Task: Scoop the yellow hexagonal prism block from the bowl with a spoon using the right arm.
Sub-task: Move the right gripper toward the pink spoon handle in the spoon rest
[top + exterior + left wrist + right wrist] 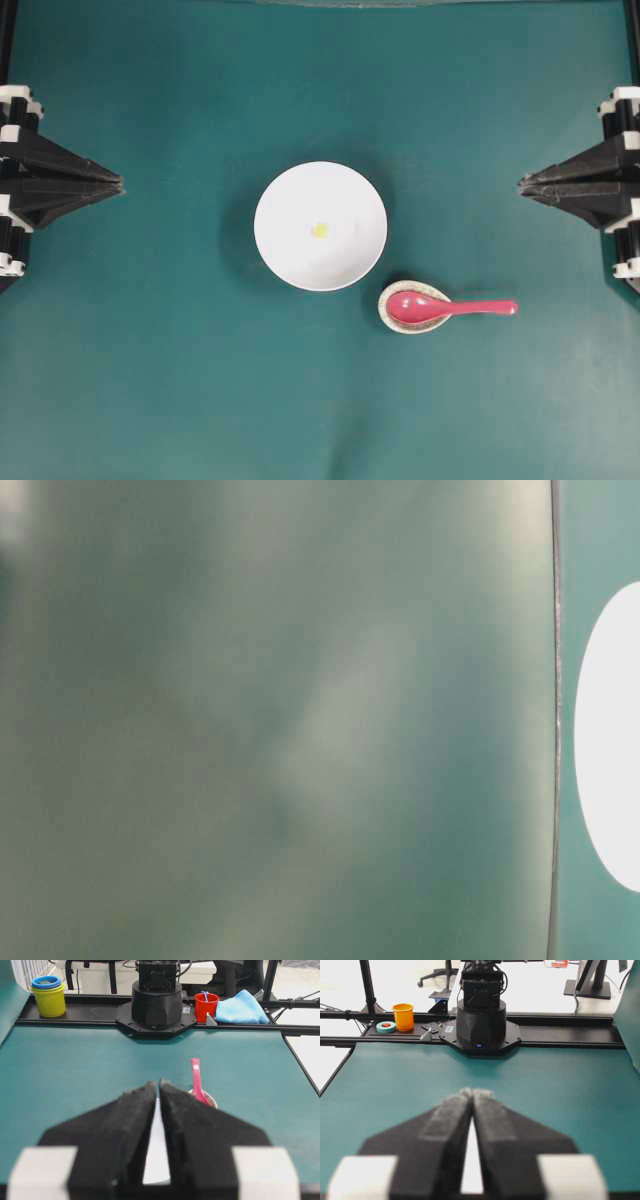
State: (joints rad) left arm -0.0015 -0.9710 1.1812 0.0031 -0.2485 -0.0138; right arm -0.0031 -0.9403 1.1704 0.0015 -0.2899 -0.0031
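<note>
My right gripper (522,184) sits at the right table edge, fingers (487,1110) pressed tip to tip w/ nothing between them, pointing level toward the middle. Left gripper (120,185) mirrors it at the left edge, tips also together, empty. Between us, mid-table, the white bowl (275,215), w/ the yellow block (319,230) lying near its center. Just beside the bowl, toward the right side & nearer the front edge, a small speckled dish (400,322) holds the pink spoon (440,307), scoop in the dish, handle pointing right. Green tabletop (150,380) underneath. Both grippers well apart from bowl & spoon.
</note>
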